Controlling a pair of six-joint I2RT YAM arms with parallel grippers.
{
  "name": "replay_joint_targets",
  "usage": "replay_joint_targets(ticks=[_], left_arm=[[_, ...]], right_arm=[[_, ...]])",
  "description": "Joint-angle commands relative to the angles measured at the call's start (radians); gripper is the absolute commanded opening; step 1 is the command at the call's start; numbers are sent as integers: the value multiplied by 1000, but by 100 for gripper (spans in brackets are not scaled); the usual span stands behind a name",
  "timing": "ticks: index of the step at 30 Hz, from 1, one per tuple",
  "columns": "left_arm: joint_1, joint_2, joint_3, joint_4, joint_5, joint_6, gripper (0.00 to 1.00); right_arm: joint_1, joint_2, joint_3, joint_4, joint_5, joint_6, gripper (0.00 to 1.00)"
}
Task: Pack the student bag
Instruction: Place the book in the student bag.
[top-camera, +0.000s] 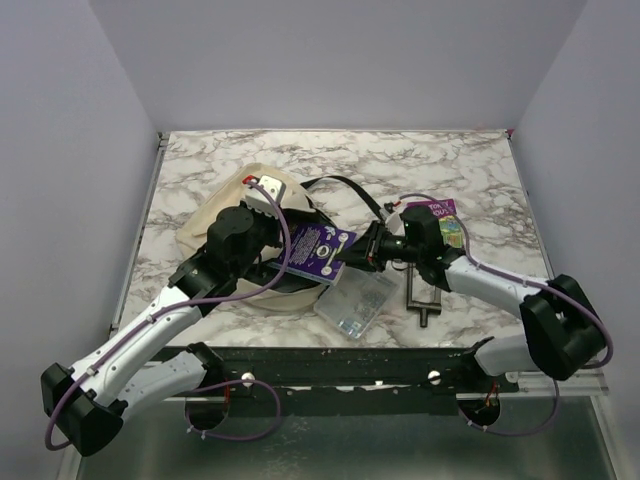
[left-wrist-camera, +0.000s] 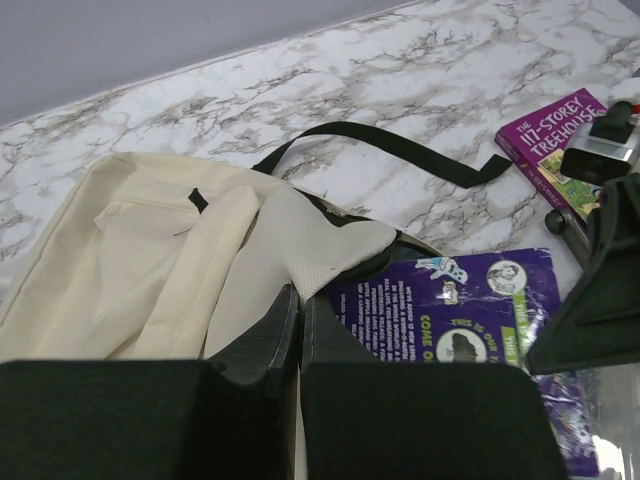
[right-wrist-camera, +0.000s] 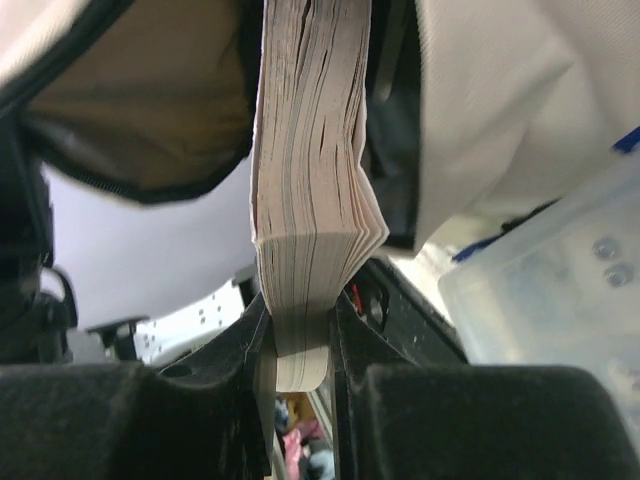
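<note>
The cream student bag lies at the left middle of the table, its black strap trailing to the right. My left gripper is shut on a cream flap of the bag at its opening; in the left wrist view the fingertips pinch the fabric. Pinched by its page edge in my right gripper is a purple book, which is tilted toward the opening. In the right wrist view the pages rise from the gripper toward the bag's dark inside.
A clear plastic box lies just in front of the held book, close to my right gripper. A second purple book lies flat at the right, and a black T-shaped metal piece sits beside the box.
</note>
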Motion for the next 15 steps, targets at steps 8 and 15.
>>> replay_joint_targets(ticks=[8,15], left_arm=[[-4,-54,10,69,90,-29,0],[0,-61,15,64,55,7,0]], right_arm=[[83,325,106,417,174,142,0],[155,756,507,572,187,216,40]])
